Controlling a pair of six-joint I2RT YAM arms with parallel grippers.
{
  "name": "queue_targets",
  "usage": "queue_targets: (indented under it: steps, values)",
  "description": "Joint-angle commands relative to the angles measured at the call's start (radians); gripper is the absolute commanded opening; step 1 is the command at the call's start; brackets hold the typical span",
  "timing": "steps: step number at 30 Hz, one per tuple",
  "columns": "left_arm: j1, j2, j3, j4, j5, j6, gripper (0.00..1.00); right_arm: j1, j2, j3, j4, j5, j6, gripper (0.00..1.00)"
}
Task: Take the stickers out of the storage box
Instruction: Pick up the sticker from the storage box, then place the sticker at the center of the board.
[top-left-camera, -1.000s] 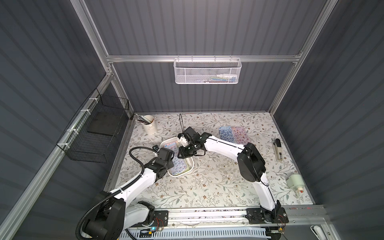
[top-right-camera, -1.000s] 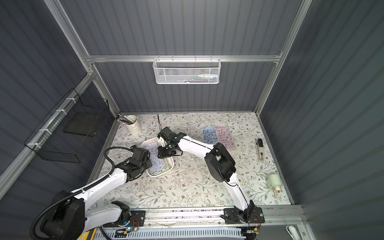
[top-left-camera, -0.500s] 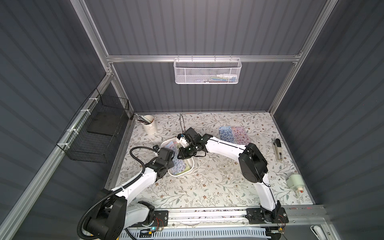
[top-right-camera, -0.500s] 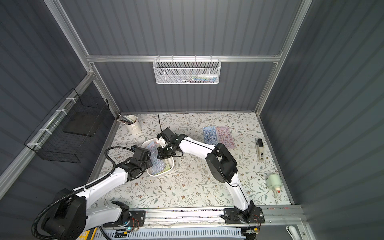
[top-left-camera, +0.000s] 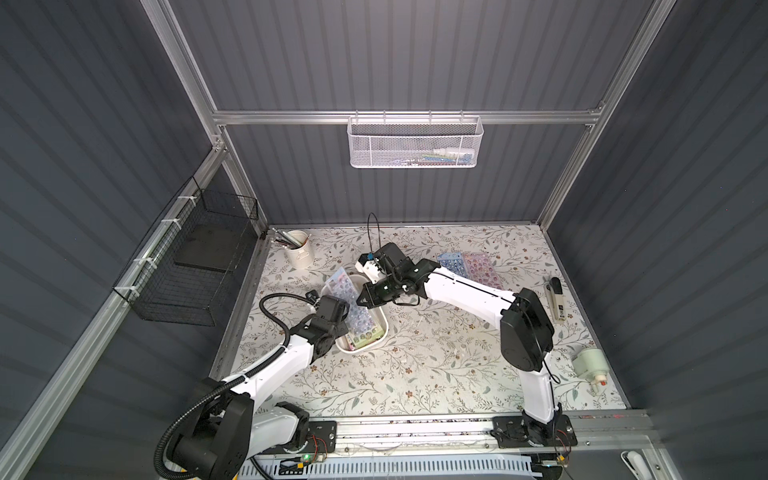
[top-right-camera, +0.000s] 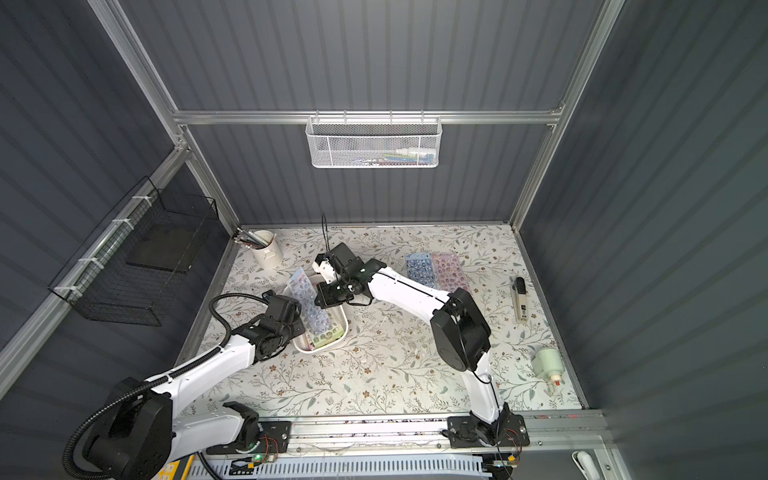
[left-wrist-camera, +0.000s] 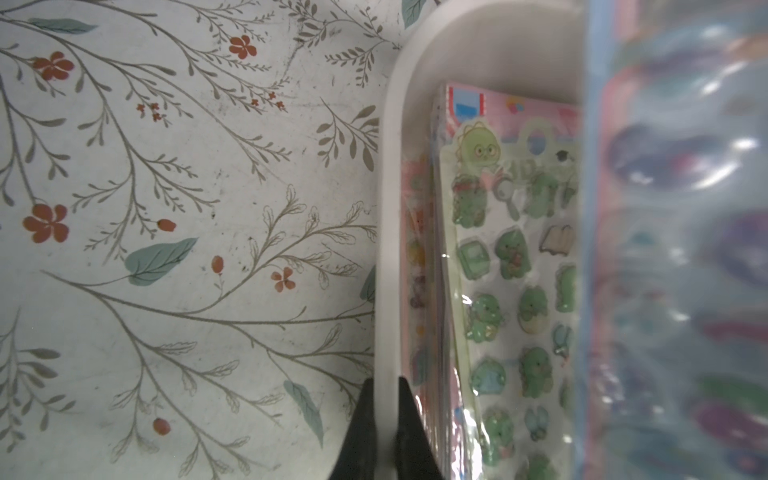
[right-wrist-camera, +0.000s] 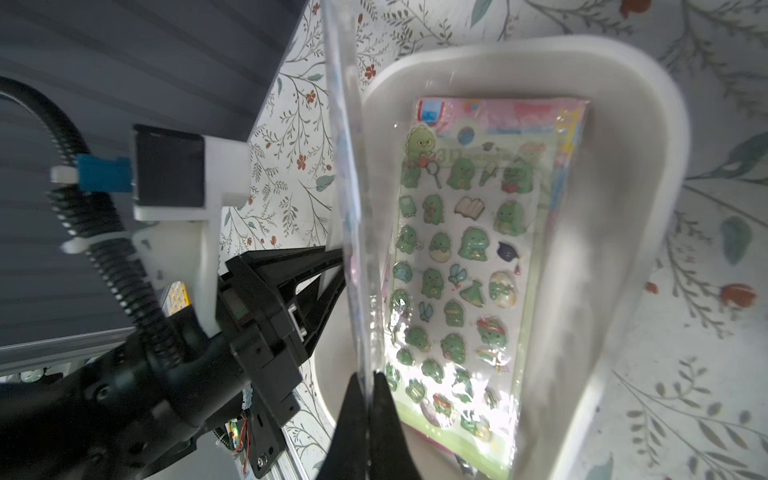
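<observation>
Dark ribbed walls (top-left-camera: 395, 54) are enclosing a floral-print tabletop (top-left-camera: 436, 374), with a white mesh basket (top-left-camera: 415, 143) hanging at 12 o'clock and a black wire basket (top-left-camera: 191, 270) at 9 o'clock.

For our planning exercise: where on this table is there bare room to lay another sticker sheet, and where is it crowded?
Free: the broad front of the table, between the storage box and the front rail; also the strip behind the two laid-out sheets. Crowded: around the box, where the left gripper clamps its rim and the right gripper holds a sheet.

Bluish sticker sheet (top-left-camera: 348, 297) stands tilted over the white storage box (top-left-camera: 365, 347); green sheet (right-wrist-camera: 457, 270) lies inside
</observation>
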Motion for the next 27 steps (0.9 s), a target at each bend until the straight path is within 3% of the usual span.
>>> queue_targets:
  steps: [1,8,18,27]
  values:
    - [0.005,-0.031,0.026,-0.033,-0.008,0.012,0.0,-0.021,-0.042,-0.014,-0.037,0.012,-0.017,0.04]
    - [0.005,-0.044,0.026,-0.059,-0.005,0.012,0.0,-0.09,-0.155,-0.1,-0.015,-0.006,-0.009,0.04]
    - [0.005,-0.05,0.031,-0.084,0.0,0.023,0.0,-0.299,-0.276,-0.288,0.051,-0.13,0.017,0.04]
    - [0.005,-0.021,0.056,-0.075,0.05,0.075,0.0,-0.458,-0.209,-0.365,0.073,-0.196,0.033,0.06]
